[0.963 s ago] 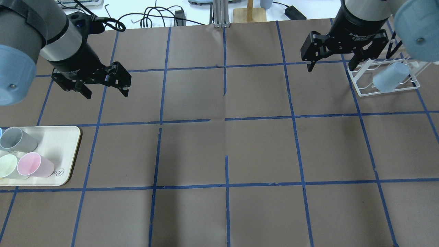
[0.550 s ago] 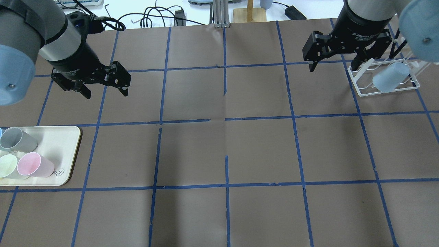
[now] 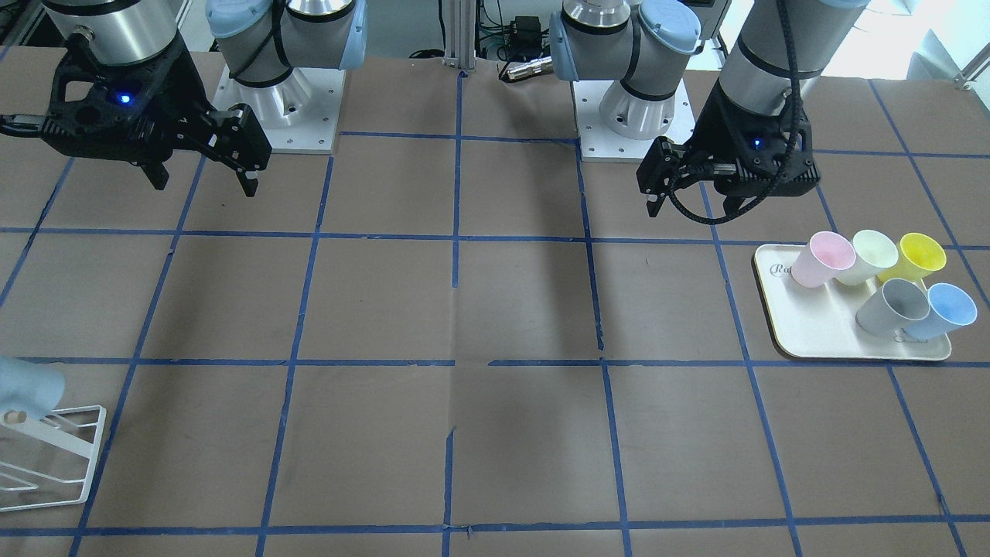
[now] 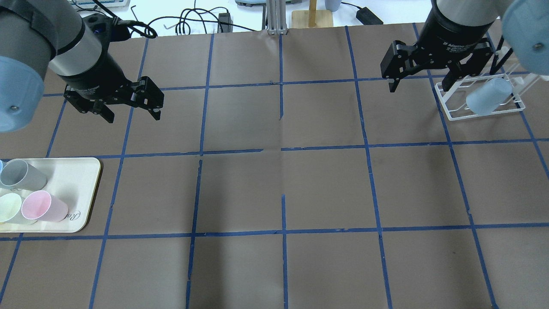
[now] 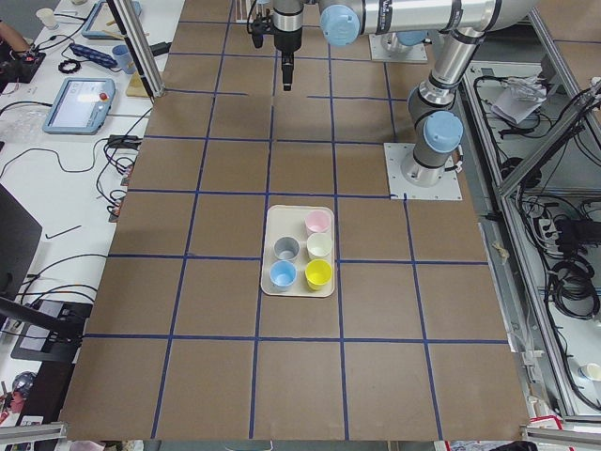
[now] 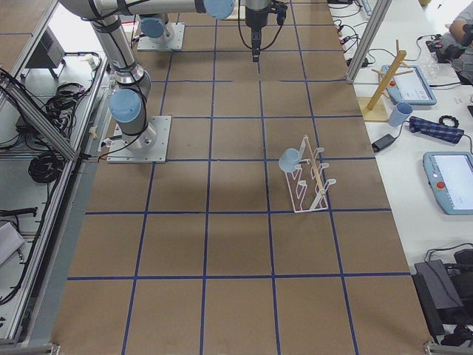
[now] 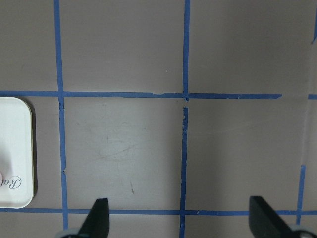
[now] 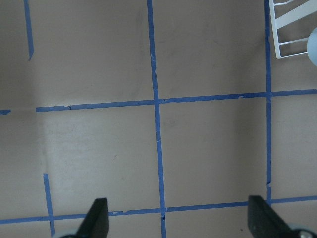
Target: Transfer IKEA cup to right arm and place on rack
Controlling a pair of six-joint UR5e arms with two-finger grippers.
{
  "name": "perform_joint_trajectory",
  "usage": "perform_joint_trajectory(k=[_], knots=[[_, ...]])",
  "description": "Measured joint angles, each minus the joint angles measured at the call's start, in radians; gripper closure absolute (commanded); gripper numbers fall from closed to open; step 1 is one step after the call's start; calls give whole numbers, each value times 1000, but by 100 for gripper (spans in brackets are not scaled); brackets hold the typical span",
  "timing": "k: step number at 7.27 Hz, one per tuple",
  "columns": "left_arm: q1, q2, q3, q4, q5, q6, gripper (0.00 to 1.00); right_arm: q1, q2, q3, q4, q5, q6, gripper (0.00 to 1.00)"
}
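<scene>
Pale blue IKEA cup [image 4: 489,98]; white rack [image 6: 314,185]; cream tray [image 3: 820,325].

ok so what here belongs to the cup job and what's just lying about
Job: pale blue tapered plastic cup, on the white thin-wire rack; right claw; left claw.
Lying about: cream rectangular tray; pink cup; pale green cup; yellow cup; grey cup; blue cup.

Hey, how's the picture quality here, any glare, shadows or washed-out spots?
Overhead exterior: the bench beyond the table is washed out near white; soft shadows streak the paper's middle. Exterior front-facing: top right corner is blown out. Right wrist-mounted: a pale sheen at left, and the IKEA cup is cropped by the edge.
</scene>
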Motion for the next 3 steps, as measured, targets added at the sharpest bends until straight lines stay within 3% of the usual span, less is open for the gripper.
perform_joint_trajectory(k=[3], knots=[[-2, 0, 1, 1, 1, -3, 0, 1, -3, -3, 7, 8, 0, 0]])
